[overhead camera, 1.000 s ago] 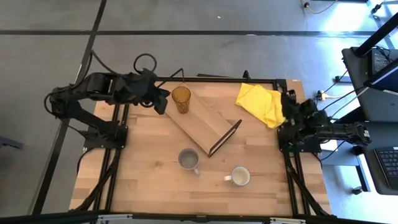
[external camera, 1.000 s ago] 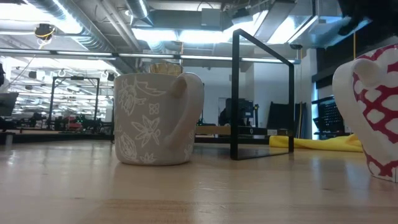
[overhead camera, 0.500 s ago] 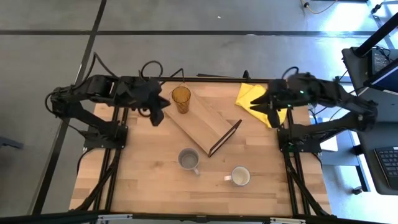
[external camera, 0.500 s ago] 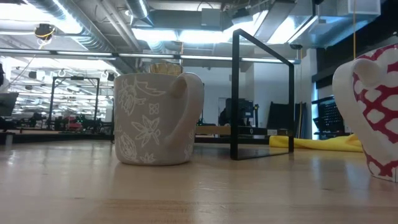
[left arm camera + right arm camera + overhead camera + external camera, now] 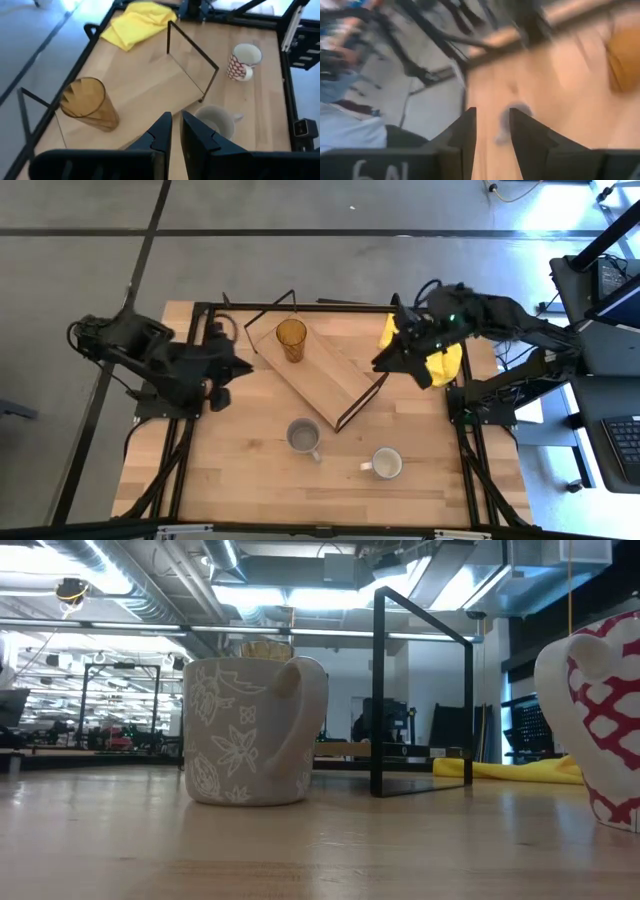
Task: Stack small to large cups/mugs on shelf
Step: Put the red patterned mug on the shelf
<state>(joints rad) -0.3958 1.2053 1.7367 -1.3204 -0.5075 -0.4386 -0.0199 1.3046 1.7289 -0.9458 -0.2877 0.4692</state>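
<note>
The amber tumbler (image 5: 291, 338) stands upright on the far-left end of the light-wood shelf (image 5: 320, 375), which lies slantwise on the table; it also shows in the left wrist view (image 5: 90, 104). The grey mug (image 5: 303, 436) and the white mug with a red pattern (image 5: 386, 464) stand on the tabletop nearer the front. My left gripper (image 5: 238, 364) is at the table's left edge, left of the tumbler, shut and empty (image 5: 176, 131). My right gripper (image 5: 380, 363) hovers by the shelf's right wire frame, slightly open and empty (image 5: 492, 125).
A yellow cloth (image 5: 440, 362) lies at the table's far right, partly under my right arm. The shelf's black wire frames (image 5: 362, 398) stand up at both ends. In the low view the grey mug (image 5: 250, 730) and white mug (image 5: 595, 730) are in front.
My left gripper has drawn back from beside the tumbler toward the table's left edge and a little nearer. My right arm has risen from its rest at the right edge and swung toward the table's left, over the yellow cloth to the shelf's right end. The cups have not moved.
</note>
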